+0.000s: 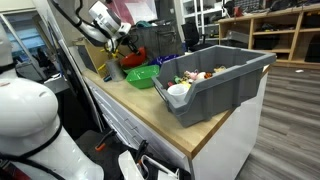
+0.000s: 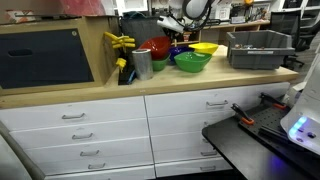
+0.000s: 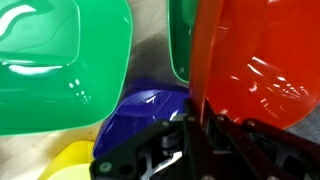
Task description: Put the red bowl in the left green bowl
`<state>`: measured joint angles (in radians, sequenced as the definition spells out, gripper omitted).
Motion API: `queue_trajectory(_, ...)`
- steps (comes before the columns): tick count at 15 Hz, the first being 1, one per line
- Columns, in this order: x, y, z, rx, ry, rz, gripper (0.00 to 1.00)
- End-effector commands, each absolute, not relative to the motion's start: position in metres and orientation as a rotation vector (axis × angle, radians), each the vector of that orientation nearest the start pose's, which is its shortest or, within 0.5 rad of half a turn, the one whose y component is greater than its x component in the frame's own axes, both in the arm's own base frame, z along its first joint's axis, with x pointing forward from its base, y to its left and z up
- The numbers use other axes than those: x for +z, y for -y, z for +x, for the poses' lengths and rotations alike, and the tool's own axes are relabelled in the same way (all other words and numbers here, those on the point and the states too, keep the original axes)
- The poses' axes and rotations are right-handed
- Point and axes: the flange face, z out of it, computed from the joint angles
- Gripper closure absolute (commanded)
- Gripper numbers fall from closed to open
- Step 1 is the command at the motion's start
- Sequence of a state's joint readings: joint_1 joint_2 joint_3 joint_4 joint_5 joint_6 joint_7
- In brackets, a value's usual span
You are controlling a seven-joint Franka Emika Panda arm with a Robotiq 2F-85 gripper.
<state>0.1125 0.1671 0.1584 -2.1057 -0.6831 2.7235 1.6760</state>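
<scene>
Red bowl is gripped at its rim by the clenched claw, tilted steeply, above the table. Green bowl is seen just beside it, blue bowl betw. them.

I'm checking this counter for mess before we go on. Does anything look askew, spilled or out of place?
The red bowl is the odd one: instead of sitting flat it is tipped steeply on edge, its rim pinched in the shut gripper, close by a blue bowl. No spill or damage shows.
</scene>
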Motion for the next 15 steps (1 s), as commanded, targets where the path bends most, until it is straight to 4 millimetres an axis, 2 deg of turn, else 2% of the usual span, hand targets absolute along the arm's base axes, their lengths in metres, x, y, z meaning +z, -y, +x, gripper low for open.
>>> queue_trajectory(1,0.373,-0.182,0.582,-0.797,-1.207,-2.534,0.98)
queue_trajectory(8,0.349,-0.183,0.587,-0.705,-1.197,-2.459,0.98)
queue_trajectory(9,0.347,-0.184,0.587,-0.696,-1.192,-2.453,0.66)
queue_trajectory(11,0.348,-0.188,0.587,-0.691,-1.160,-2.469,0.58)
queue_trajectory(15,0.355,-0.205,0.583,-0.691,-1.048,-2.536,0.29)
